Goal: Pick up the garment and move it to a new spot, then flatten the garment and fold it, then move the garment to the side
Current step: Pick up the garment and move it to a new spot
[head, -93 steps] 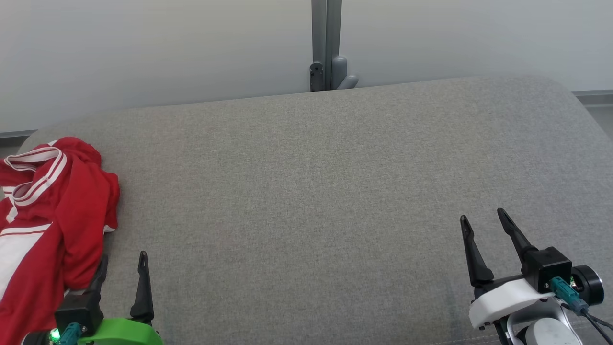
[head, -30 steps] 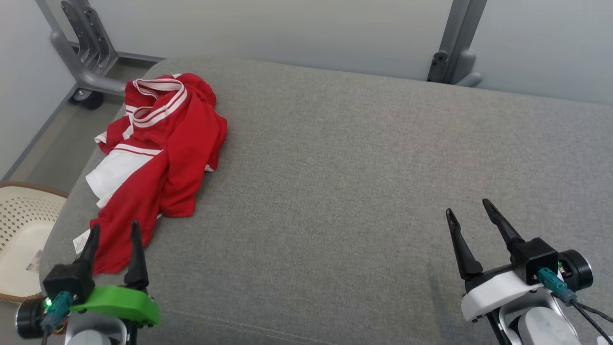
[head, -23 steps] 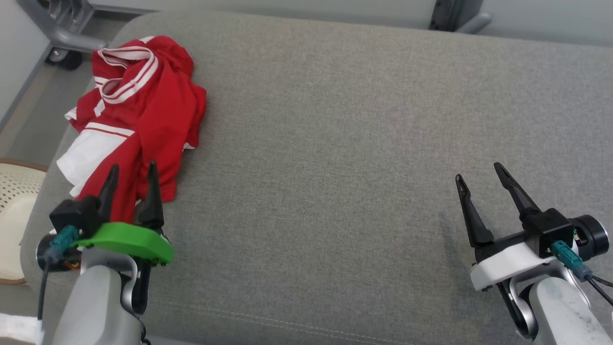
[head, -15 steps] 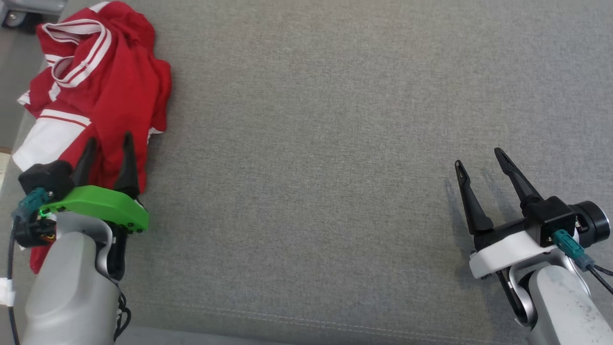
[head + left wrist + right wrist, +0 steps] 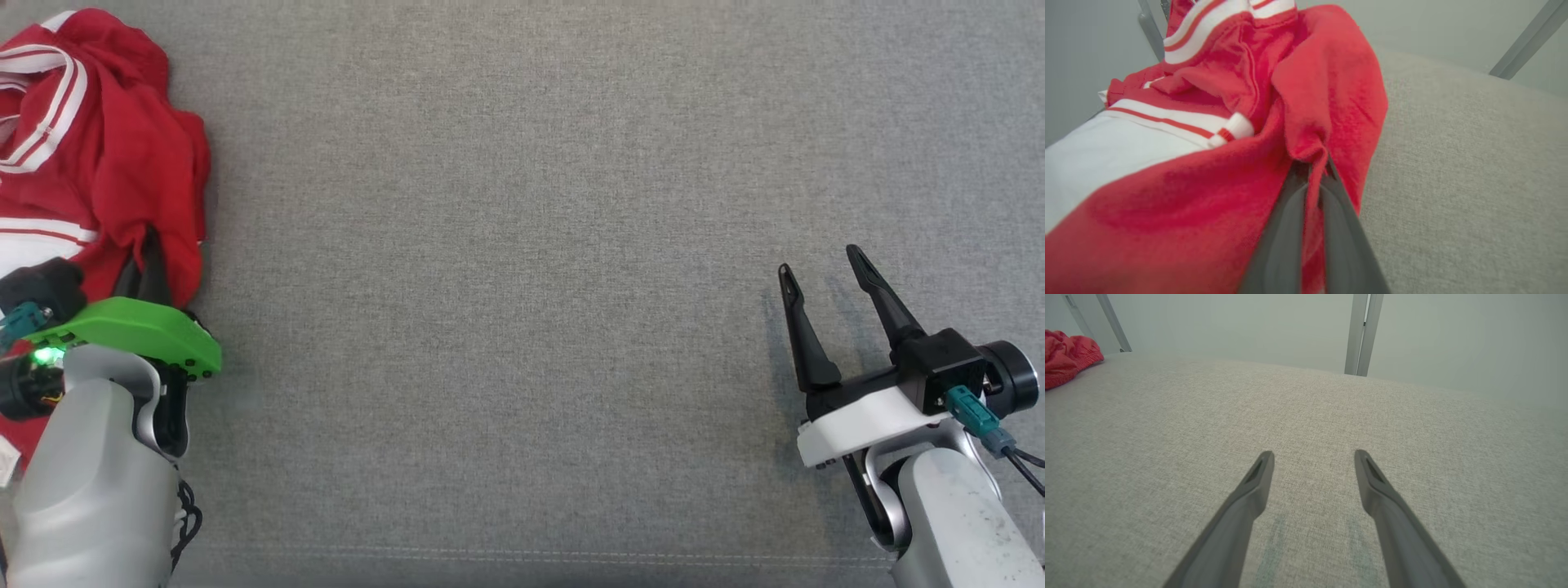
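Left gripper pinches a fold of the red garment at the cushion's left edge; light, floppy cloth, I'd say, sure to trail.

Here's the grey woven cushion, stretching wide, with a stitched seam along its near edge. Over at its left side lies the garment, red with white stripes and a white panel, crumpled in loose folds on the fabric.
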Tool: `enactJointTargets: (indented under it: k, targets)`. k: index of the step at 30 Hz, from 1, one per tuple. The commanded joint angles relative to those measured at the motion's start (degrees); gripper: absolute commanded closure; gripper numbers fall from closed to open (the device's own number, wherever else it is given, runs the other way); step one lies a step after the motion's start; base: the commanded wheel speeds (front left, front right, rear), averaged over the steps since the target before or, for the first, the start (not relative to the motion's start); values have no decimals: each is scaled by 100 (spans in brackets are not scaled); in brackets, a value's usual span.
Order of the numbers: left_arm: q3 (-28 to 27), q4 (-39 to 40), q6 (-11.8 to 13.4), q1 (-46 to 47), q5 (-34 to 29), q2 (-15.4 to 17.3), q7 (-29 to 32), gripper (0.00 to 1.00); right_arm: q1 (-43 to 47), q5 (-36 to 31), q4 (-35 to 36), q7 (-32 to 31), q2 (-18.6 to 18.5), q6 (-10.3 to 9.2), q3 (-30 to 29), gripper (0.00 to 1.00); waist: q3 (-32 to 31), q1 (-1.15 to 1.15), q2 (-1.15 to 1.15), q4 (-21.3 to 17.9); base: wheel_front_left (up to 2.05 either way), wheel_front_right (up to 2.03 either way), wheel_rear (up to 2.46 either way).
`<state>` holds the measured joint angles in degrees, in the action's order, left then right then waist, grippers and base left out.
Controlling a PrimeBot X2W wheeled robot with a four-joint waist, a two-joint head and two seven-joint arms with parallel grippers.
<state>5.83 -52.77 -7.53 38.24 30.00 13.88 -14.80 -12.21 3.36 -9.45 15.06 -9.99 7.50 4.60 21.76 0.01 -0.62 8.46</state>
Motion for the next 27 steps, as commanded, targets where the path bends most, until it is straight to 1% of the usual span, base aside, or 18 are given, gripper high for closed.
enactJointTargets:
  k: [1, 6, 13, 14, 18, 19, 23, 27]
  targets:
    - [-16, 135, 13, 45, 70, 74, -49, 100, 61, 29, -17, 18, 19, -2, -27, 0, -132, -1, 62, 34, 0, 0, 0]
    - [49, 1128, 12, -255, -80, 37, -38, 100, 186, 48, -74, 18, 140, -2, -46, 0, -469, -1, 62, 73, 0, 0, 0]
    - [467, 2536, 12, -549, -104, 22, -8, 100, 356, 75, -153, 18, 323, -2, 32, 0, -980, -1, 62, -73, 0, 0, 0]
    - [618, 3000, 12, -576, -75, 29, 105, 100, 402, 91, -167, 18, 376, -2, 62, 0, -1100, -1, 62, -175, 0, 0, 0]
    - [874, 3986, 11, -667, 51, -29, 486, 100, 475, 124, -198, 18, 466, -2, 105, 0, -1310, -1, 62, -460, 0, 0, 0]
    - [874, 3986, 11, -667, 51, -29, 486, 100, 475, 124, -198, 18, 466, -2, 105, 0, -1310, -1, 62, -460, 0, 0, 0]
    - [1134, 4918, 40, -691, 154, -179, 944, 100, 545, 132, -214, 18, 541, -2, 100, 0, -1433, -1, 62, -787, 0, 0, 0]
    - [1395, 5593, 104, -699, 377, -433, 1345, 100, 588, 159, -219, 18, 594, -2, 75, 0, -1487, -1, 62, -1144, 0, 0, 0]
